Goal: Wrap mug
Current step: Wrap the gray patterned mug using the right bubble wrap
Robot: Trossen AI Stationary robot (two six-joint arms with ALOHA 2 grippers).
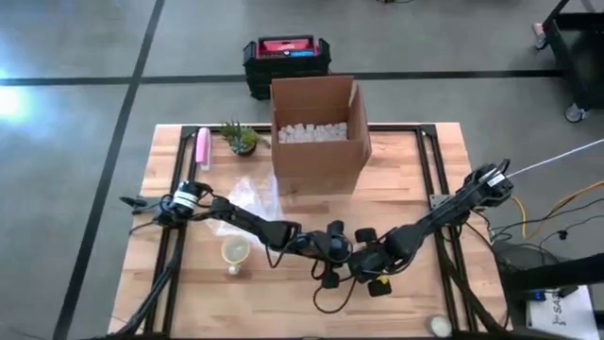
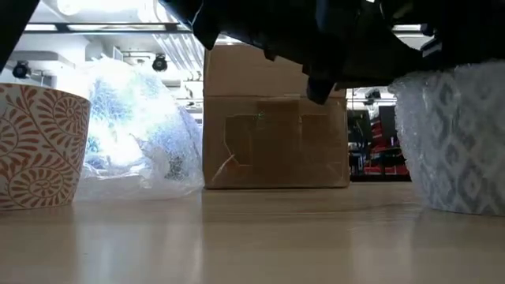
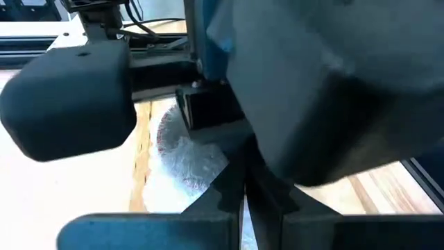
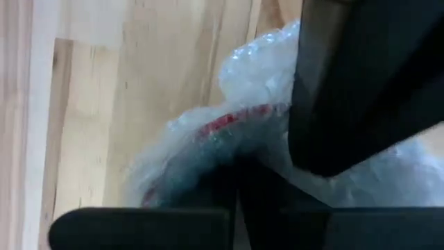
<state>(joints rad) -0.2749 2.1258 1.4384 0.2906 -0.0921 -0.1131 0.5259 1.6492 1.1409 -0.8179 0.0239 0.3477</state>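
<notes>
The wrapped mug (image 2: 454,142) sits near centre-front of the table (image 1: 415,170), already swathed in bubble wrap, under both grippers. The left gripper (image 1: 330,247) and right gripper (image 1: 370,257) probably pinch the wrap; I cannot tell. A bare mug (image 1: 235,251) waits on the left.

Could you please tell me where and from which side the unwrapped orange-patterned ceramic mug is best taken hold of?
I'd grip the white ceramic mug with orange swirl pattern by its rim wall, from straight above: it stands upright, mouth open upward, apart from the crumpled clear bubble wrap. The left tool and right tool meet right of it in the high view.
</notes>
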